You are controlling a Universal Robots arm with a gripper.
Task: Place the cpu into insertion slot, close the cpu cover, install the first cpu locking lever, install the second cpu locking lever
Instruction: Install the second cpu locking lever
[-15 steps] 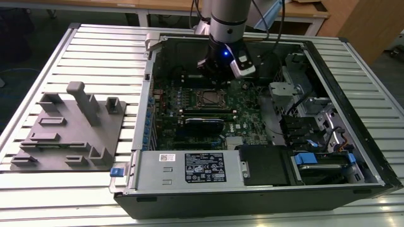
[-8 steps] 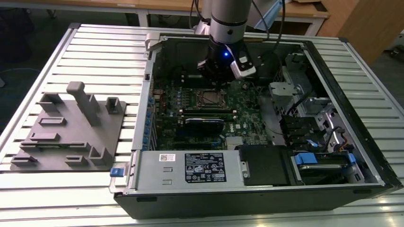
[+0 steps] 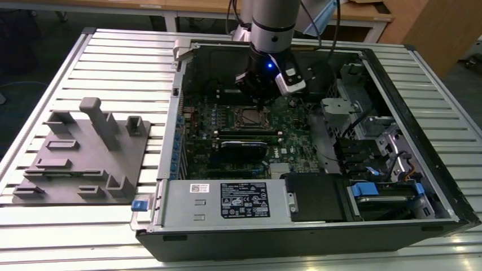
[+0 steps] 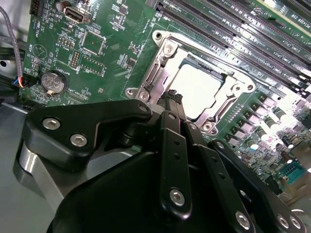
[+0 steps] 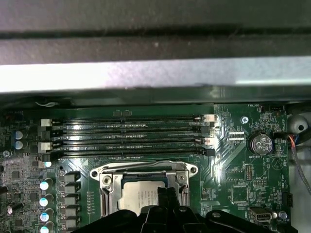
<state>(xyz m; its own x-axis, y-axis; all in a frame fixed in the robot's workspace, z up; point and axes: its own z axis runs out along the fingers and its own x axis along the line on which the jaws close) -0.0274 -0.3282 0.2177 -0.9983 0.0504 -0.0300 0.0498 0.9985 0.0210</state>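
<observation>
Inside the open computer case, the insertion slot (image 3: 252, 117) sits on the green board. The silvery cpu (image 4: 199, 90) lies in it, and the cpu cover (image 4: 158, 73) lies flat as a metal frame around it. In the first wrist view the cpu (image 5: 137, 198) and cover (image 5: 109, 187) sit just below the memory slots. My gripper (image 4: 173, 98) hangs over the slot (image 3: 261, 100). Its black fingers are shut together, and the tip is down at the cover's edge beside the chip (image 5: 166, 194). I see nothing held between them. A locking lever I can make out along the slot's edge.
Long memory slots (image 5: 126, 136) run beside the socket, and a coin battery (image 5: 261, 143) lies off to one side. A black card (image 3: 245, 145) stands nearer the front. The case walls (image 3: 407, 113) and power supply (image 3: 226, 197) hem in the board. A grey fixture block (image 3: 83, 152) sits at the exterior view's left.
</observation>
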